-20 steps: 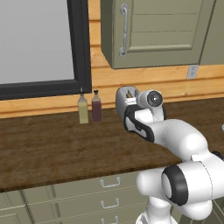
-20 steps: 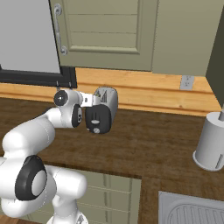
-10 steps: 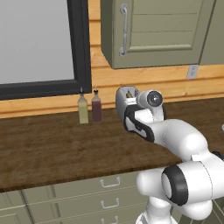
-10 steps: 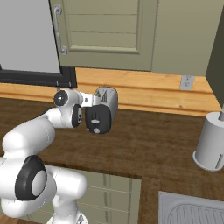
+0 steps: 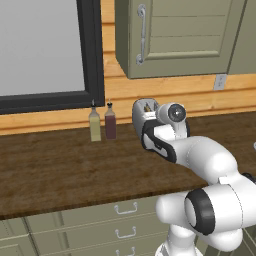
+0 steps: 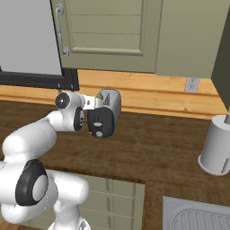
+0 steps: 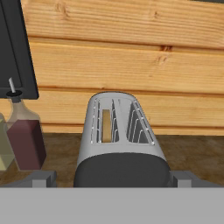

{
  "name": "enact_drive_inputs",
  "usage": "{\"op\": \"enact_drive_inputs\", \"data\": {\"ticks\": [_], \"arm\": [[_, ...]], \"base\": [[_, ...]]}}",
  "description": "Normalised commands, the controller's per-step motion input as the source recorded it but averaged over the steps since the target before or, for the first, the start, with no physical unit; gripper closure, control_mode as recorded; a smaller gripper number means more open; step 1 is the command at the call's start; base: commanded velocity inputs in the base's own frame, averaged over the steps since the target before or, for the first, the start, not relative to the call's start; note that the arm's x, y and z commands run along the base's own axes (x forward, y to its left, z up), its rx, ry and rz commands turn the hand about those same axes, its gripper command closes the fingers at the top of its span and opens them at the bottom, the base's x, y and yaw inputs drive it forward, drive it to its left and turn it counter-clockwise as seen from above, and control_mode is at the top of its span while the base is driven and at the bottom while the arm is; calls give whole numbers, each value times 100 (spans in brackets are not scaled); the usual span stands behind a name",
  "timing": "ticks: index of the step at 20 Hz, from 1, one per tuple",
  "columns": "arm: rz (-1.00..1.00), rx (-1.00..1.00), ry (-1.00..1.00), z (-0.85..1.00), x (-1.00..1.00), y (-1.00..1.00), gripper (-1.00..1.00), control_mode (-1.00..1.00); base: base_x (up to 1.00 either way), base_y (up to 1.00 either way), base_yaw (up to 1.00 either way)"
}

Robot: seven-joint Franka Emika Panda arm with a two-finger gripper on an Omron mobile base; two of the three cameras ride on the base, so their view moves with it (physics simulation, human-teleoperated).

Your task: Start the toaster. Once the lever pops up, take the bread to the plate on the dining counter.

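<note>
The white-silver toaster [image 7: 120, 135] stands on the wood counter against the plank wall, its black end panel [image 6: 101, 123] facing me. A brown slice of bread [image 7: 106, 125] sits low in its left slot. My gripper [image 7: 114, 178] is open, with one fingertip on each side of the black end, close to it. The arm reaches the toaster [image 5: 142, 111] from the front and covers much of it in the left base view. I cannot make out the lever. The plate and the dining counter are out of view.
Two bottles, one pale [image 5: 94, 125] and one dark red [image 5: 110, 121], stand just left of the toaster. A grey cylinder [image 6: 217, 146] stands at the right, with a sink [image 6: 197, 216] in front of it. A wall cabinet [image 5: 185, 35] hangs overhead, beside a dark-framed window [image 5: 90, 50].
</note>
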Motion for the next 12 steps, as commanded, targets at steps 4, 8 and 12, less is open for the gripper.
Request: {"op": "enact_drive_inputs", "data": {"ticks": [4, 8, 12], "arm": [[0, 0, 0, 0, 0, 0, -100, -100], [0, 0, 0, 0, 0, 0, -100, -100], [0, 0, 0, 0, 0, 0, -100, -100]], "base": [[0, 0, 0], [0, 0, 0], [0, 0, 0]]}}
